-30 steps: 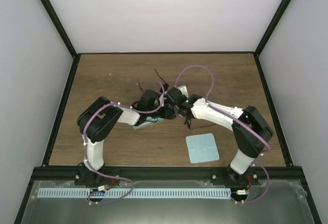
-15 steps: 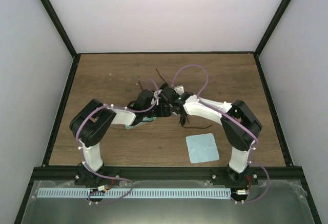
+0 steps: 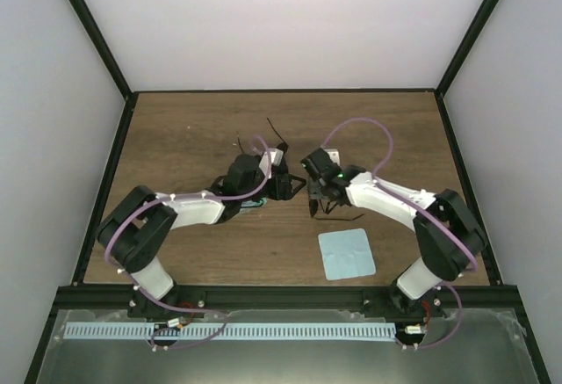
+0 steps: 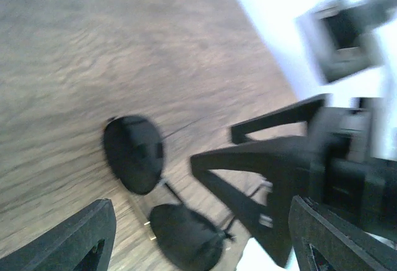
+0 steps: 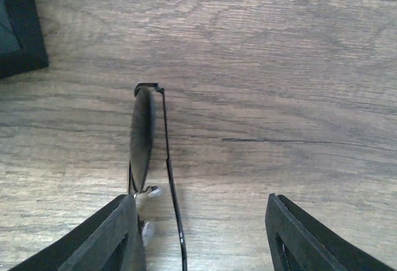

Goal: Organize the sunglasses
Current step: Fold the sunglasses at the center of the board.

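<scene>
One pair of sunglasses lies on the wooden table, one thin arm stretched to the right. In the right wrist view the sunglasses appear edge-on, just ahead of my right gripper's left finger and touching neither finger. My right gripper is open above them. In the left wrist view the two round dark lenses of the sunglasses show between my left gripper's open fingers, with the right gripper's fingers close beside. Thin arms of a second pair of sunglasses poke out behind the left wrist.
A light blue cloth lies flat at the front right. My left gripper shows at the right wrist view's top left corner, and something teal shows under the left arm. Dark frame rails border the table.
My right gripper has opened and let go of the sunglasses, which now rest on the table. The left arm's elbow has swung further out to the left.
</scene>
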You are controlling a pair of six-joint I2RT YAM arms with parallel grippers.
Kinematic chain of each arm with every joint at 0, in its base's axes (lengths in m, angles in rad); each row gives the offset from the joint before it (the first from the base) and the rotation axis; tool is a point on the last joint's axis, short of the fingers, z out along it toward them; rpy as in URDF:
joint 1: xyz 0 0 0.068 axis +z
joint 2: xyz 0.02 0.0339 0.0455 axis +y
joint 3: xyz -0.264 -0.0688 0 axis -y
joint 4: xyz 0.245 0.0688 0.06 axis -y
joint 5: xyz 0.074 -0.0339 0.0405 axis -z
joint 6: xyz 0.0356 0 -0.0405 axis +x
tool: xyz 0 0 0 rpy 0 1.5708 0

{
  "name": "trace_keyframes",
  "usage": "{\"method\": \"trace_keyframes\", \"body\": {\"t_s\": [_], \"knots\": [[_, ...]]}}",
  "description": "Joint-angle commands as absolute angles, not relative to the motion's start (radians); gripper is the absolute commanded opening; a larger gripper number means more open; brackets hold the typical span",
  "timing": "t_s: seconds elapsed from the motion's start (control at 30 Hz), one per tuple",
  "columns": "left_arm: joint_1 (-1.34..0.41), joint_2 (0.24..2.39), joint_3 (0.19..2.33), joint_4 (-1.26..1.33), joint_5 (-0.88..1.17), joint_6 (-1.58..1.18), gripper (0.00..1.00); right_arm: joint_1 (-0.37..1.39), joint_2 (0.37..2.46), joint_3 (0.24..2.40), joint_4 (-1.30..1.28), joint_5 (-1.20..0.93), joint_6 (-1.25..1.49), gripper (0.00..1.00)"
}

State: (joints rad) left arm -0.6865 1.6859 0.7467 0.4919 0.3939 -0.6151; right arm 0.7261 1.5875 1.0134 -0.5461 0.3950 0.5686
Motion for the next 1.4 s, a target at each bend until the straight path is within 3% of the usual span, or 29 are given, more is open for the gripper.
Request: {"method": "trace_keyframes", "body": {"t_s": [0.0, 0.13, 0.2, 0.27, 0.3, 0.53, 0.67, 0.77, 0.8, 0.83, 0.9, 1.0, 1.1, 1.23, 1.37], "knots": [[-0.699, 1.603, 0.729, 0.620, 0.417, -0.606, 0.77, 0.654, 1.543, 0.959, -0.396, 0.223, 0.537, 0.59], [-0.700, 1.534, 0.692, 0.616, 0.349, -0.605, 0.77, 0.635, 1.414, 0.885, -0.343, 0.239, 0.676, 0.63], [-0.700, 1.514, 0.685, 0.606, 0.312, -0.598, 0.78, 0.624, 1.304, 0.803, -0.271, 0.189, 0.724, 0.77], [-0.700, 1.524, 0.696, 0.590, 0.295, -0.589, 0.79, 0.608, 1.210, 0.722, -0.238, 0.143, 0.776, 0.97], [-0.701, 1.538, 0.703, 0.587, 0.291, -0.588, 0.79, 0.604, 1.182, 0.705, -0.237, 0.129, 0.802, 0.99], [-0.702, 1.667, 0.751, 0.644, 0.320, -0.637, 0.78, 0.600, 1.187, 0.668, -0.344, 0.044, 0.917, 0.99], [-0.712, 1.737, 0.813, 0.568, 0.284, -0.620, 0.67, 0.595, 1.188, 0.628, -0.328, 0.025, 0.950, 0.99], [-0.716, 1.801, 0.874, 0.515, 0.255, -0.607, 0.53, 0.567, 1.167, 0.603, -0.313, 0.028, 0.959, 0.88], [-0.717, 1.824, 0.899, 0.497, 0.248, -0.603, 0.50, 0.550, 1.162, 0.592, -0.302, 0.011, 0.956, 0.76], [-0.717, 1.845, 0.920, 0.483, 0.240, -0.603, 0.47, 0.534, 1.156, 0.583, -0.290, -0.017, 0.948, 0.59], [-0.718, 1.889, 0.957, 0.463, 0.228, -0.603, 0.43, 0.511, 1.148, 0.572, -0.285, -0.031, 0.937, 0.40], [-0.718, 1.942, 0.995, 0.442, 0.217, -0.613, 0.34, 0.494, 1.138, 0.560, -0.283, -0.043, 0.919, 0.22], [-0.718, 1.976, 1.010, 0.441, 0.219, -0.622, 0.27, 0.488, 1.159, 0.561, -0.281, -0.064, 0.887, 0.11], [-0.717, 2.002, 1.017, 0.436, 0.204, -0.638, 0.06, 0.488, 1.228, 0.555, -0.262, -0.120, 0.857, 0.01], [-0.718, 2.036, 1.037, 0.434, 0.220, -0.646, 0.04, 0.489, 1.270, 0.530, -0.227, -0.105, 0.858, 0.01]]}}
